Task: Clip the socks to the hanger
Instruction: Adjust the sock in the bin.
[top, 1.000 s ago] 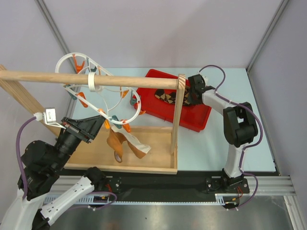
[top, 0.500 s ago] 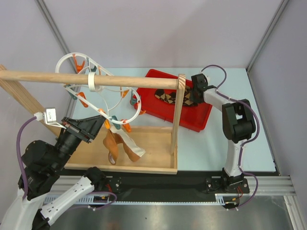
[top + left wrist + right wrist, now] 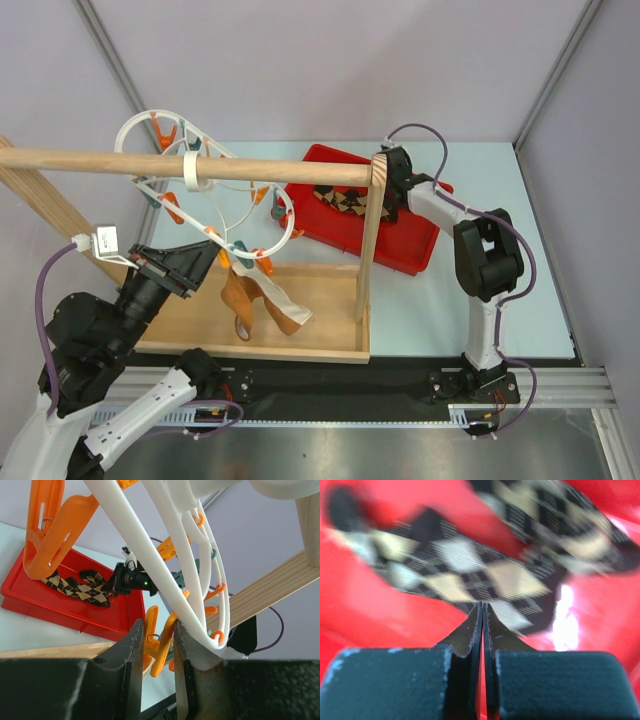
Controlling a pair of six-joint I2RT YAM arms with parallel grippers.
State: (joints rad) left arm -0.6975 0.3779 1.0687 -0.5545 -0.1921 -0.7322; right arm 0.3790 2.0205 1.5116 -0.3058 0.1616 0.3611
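- Above the left gripper (image 3: pixel 208 258), a wooden rod (image 3: pixel 260 170) runs across on a frame. Its upright post (image 3: pixel 367 250) partly hides the right gripper (image 3: pixel 482 607) from overhead.
- Under and all around the right gripper lies a red tray (image 3: pixel 415 250), well apart from the left gripper.
- Just ahead of the left gripper hangs the hanger (image 3: pixel 290 225), a white wavy ring looped over the rod. In the left wrist view its rim passes close by one finger.
- Below the left gripper's tips, a tan and white cloth (image 3: pixel 250 305) hangs from the hanger over the frame's base.
- Right at the right gripper's tips lie the socks (image 3: pixel 465 565), in dark and cream argyle on the tray floor.
- Left gripper: narrow gap, its fingers (image 3: pixel 134 647) closed on an orange peg (image 3: pixel 160 652) of the hanger, one on each side.
- Right gripper: fingers pressed together with only a hairline between them, tips at the near edge of a sock. Whether any fabric is caught there cannot be told.
- Other orange and teal pegs hang round the rim, beyond the held one.
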